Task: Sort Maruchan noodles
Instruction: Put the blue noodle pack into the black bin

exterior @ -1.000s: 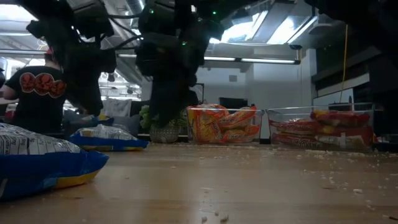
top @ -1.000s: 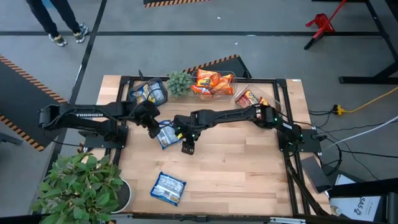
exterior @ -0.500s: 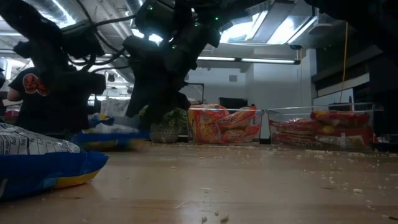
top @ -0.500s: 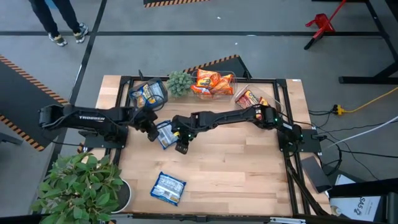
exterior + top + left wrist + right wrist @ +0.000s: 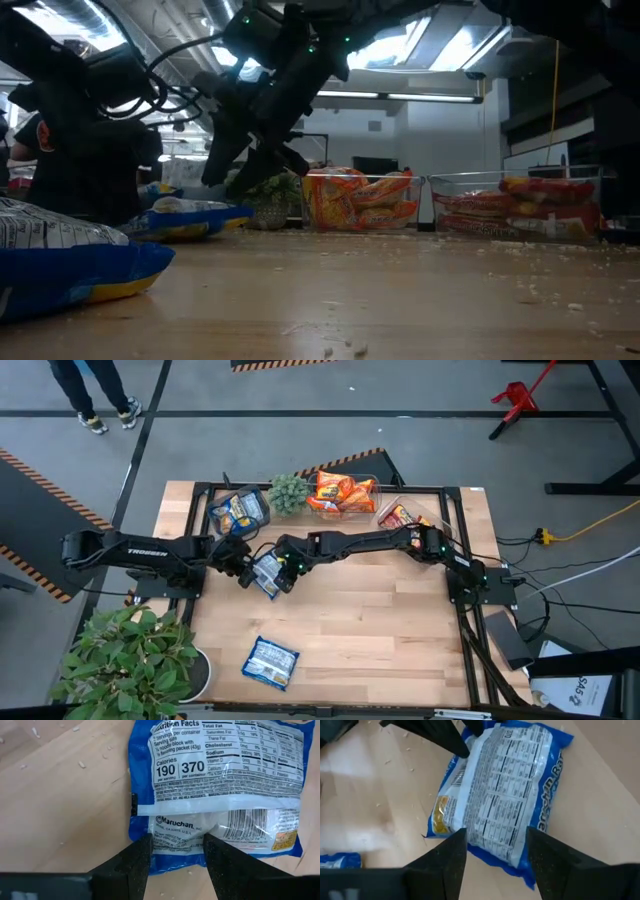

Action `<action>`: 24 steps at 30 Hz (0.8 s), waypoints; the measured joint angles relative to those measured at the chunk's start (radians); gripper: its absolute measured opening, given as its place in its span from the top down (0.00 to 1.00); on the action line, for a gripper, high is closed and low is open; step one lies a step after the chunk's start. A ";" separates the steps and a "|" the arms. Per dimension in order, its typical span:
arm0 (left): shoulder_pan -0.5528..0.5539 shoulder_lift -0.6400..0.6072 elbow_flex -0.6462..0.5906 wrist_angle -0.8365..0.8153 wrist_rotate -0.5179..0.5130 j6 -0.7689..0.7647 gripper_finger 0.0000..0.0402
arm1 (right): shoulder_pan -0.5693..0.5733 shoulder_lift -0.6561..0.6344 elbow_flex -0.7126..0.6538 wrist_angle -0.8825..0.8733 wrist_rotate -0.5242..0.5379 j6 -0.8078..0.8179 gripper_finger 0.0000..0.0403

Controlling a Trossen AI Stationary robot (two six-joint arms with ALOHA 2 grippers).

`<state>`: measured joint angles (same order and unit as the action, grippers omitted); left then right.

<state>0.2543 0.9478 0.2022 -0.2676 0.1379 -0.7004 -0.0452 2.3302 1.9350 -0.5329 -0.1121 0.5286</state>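
A blue-and-white Maruchan noodle packet (image 5: 266,572) lies on the wooden table with its printed back up, between my two grippers. My left gripper (image 5: 176,842) stands open over the packet's long side (image 5: 175,857), pointing steeply down. My right gripper (image 5: 495,837) is open too and slants down over the packet's short end (image 5: 492,852) from the table's right. In the low view the packet (image 5: 190,218) rests on the tabletop. A second blue packet (image 5: 270,661) lies flat near the table's front edge. My left gripper has its open fingers (image 5: 141,851) over the packet's long side, toward one end; whether they touch it I cannot tell. My right gripper has its open fingers (image 5: 454,851) over the packet's short end, and no touch shows plainly.
Along the far edge stand three clear bins: blue packets (image 5: 238,510), orange packets (image 5: 340,493), red packets (image 5: 403,518). A small green plant (image 5: 288,492) sits between the first two. A large potted plant (image 5: 130,660) stands at the near left corner. Crumbs are scattered on the wood.
My left gripper has sunk toward the table at the packet's left side and rolled about its own axis. My right gripper has swung from the packet's near right side toward the far left, onto the packet, and has tipped and rolled.
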 joint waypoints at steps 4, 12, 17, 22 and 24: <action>0.000 0.000 -0.006 0.013 -0.004 -0.007 0.56 | -0.014 0.007 0.001 -0.017 -0.005 0.053 0.53; 0.000 0.002 -0.009 0.033 -0.025 -0.008 0.56 | -0.036 0.026 -0.081 0.152 -0.108 0.160 0.53; -0.001 0.002 -0.009 0.039 -0.032 -0.008 0.56 | -0.036 0.024 -0.182 0.307 -0.172 0.230 0.53; -0.001 0.002 -0.010 0.041 -0.039 -0.007 0.56 | -0.036 0.024 -0.229 0.417 -0.218 0.254 0.55; -0.001 0.002 -0.010 0.042 -0.039 -0.006 0.56 | -0.034 0.024 -0.229 0.419 -0.212 0.254 0.60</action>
<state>0.2536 0.9497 0.1925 -0.2260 0.0986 -0.7067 -0.0792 2.3539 1.7065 -0.1143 -0.3244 0.7822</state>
